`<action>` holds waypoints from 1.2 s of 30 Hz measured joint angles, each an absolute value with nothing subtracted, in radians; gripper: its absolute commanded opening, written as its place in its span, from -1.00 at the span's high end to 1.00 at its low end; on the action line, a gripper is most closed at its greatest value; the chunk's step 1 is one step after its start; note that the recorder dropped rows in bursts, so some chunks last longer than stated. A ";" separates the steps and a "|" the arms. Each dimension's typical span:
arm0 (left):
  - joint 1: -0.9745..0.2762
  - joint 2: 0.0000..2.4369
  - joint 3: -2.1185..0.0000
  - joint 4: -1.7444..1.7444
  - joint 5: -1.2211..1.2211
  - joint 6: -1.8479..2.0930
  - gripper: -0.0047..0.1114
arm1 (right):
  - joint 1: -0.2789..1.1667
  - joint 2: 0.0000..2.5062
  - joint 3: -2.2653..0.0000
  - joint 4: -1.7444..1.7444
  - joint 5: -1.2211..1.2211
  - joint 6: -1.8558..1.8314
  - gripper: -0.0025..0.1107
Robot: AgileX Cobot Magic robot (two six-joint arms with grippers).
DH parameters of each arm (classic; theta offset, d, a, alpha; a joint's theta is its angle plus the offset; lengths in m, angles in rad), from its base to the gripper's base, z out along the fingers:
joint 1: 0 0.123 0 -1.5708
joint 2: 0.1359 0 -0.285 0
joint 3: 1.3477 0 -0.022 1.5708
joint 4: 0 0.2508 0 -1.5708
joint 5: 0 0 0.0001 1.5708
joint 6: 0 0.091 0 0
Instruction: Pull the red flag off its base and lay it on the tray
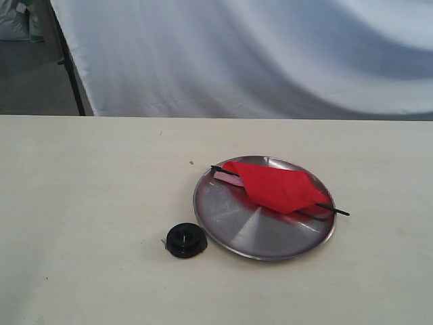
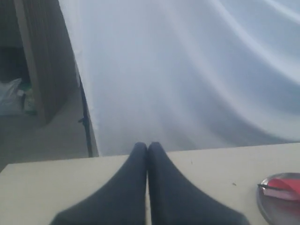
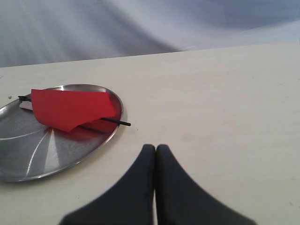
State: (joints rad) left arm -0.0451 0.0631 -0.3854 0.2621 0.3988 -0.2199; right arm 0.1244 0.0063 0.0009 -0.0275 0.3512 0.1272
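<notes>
The red flag point(image 1: 276, 184) lies flat across the silver tray point(image 1: 237, 223), its black stick overhanging the rim at both ends. The black round base point(image 1: 185, 240) sits on the table just left of the tray, with nothing in its hole. The flag point(image 3: 70, 108) and tray point(image 3: 33, 154) also show in the right wrist view, off to one side of my right gripper point(image 3: 155, 149), which is shut and holds nothing. My left gripper point(image 2: 147, 146) is shut on nothing too, with the tray point(image 2: 276, 206) and flag point(image 2: 287, 185) at the frame's edge. Neither gripper shows in the exterior view.
A pale wooden table point(image 1: 81, 203) carries everything. A white cloth backdrop point(image 1: 257, 54) hangs behind its far edge, with a dark stand leg point(image 1: 71, 74) at the back left.
</notes>
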 measured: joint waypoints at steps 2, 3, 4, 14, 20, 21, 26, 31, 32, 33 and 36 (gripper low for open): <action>-0.038 0.039 -0.385 0.262 0.399 -0.220 0.92 | 0.124 0.006 0.001 -0.027 0.351 0.127 0.96; -0.038 0.027 -0.385 0.262 0.399 -0.220 0.92 | 0.124 0.006 0.001 -0.027 0.351 0.127 0.96; -0.038 0.023 -0.385 0.262 0.399 -0.220 0.92 | 0.124 0.006 0.001 -0.027 0.351 0.127 0.96; -0.036 0.014 -0.385 0.262 0.401 -0.220 0.92 | 0.124 0.006 0.001 -0.027 0.351 0.127 0.96; -0.036 0.014 -0.311 0.262 0.401 -0.220 0.92 | 0.124 0.006 0.001 -0.027 0.351 0.127 0.96; -0.036 0.014 -0.289 0.262 0.401 -0.220 0.92 | 0.124 0.006 0.001 -0.027 0.351 0.127 0.96; -0.036 0.016 -0.188 0.262 0.401 -0.220 0.92 | 0.124 0.006 0.001 -0.027 0.351 0.127 0.96; -0.036 0.005 -0.086 0.225 0.401 -0.216 0.92 | 0.124 0.006 0.001 -0.027 0.351 0.127 0.96; -0.036 0.005 -0.070 0.213 0.401 -0.216 0.92 | 0.124 0.006 0.001 -0.027 0.351 0.127 0.96; -0.036 0.005 -0.051 0.196 0.399 -0.216 0.92 | 0.124 0.006 0.001 -0.027 0.351 0.127 0.96; -0.036 0.004 -0.009 0.163 0.394 -0.216 0.92 | 0.124 0.006 0.001 -0.027 0.351 0.127 0.96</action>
State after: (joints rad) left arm -0.0364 0.0038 -0.0093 0.1633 0.3945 -0.2162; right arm 0.1244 0.0063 0.0009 -0.0275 0.3512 0.1272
